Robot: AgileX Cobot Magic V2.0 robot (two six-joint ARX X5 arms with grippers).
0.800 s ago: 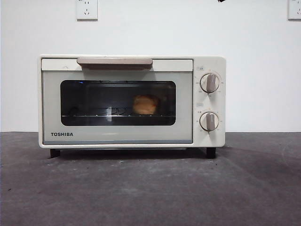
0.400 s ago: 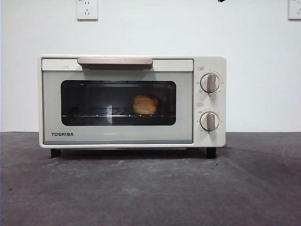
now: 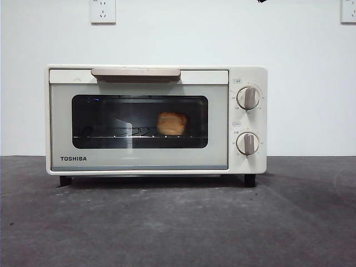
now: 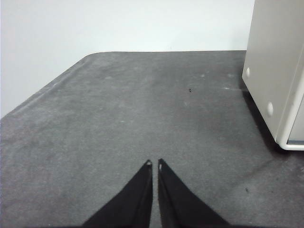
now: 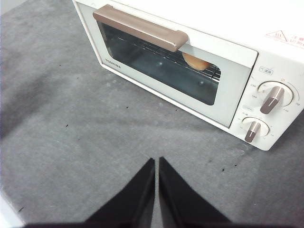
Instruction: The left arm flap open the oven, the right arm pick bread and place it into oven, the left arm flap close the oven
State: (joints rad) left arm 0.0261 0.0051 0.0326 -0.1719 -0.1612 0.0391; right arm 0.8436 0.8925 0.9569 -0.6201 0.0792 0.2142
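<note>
1. Front view: the oven (image 3: 156, 120) stands on the grey worktop (image 3: 178, 222) against a white wall (image 3: 183, 33), its door shut and the beige bar handle (image 3: 136, 72) along the top edge of the door. Through the dark glass window the bread (image 3: 172, 123) sits on the wire rack inside, a little right of the window's middle. Two round knobs (image 3: 248, 98) are stacked on the right panel. Two wall sockets (image 3: 103, 10) show high on the wall, and a small black tip of an arm shows at the top edge.

2. Left wrist view: the left gripper (image 4: 153, 164) hangs above bare worktop (image 4: 142, 109), its jaws brought together with only a thin slit between the tips and nothing held. A side wall and corner of the oven (image 4: 273, 66) show just beside it.

3. Right wrist view: the right gripper (image 5: 156, 160) hangs over the worktop (image 5: 71, 123) in front of the oven (image 5: 228, 71), well clear of the door, jaws together and empty. The handle (image 5: 140, 27) and the bread (image 5: 197, 61) behind the glass are visible.
</note>
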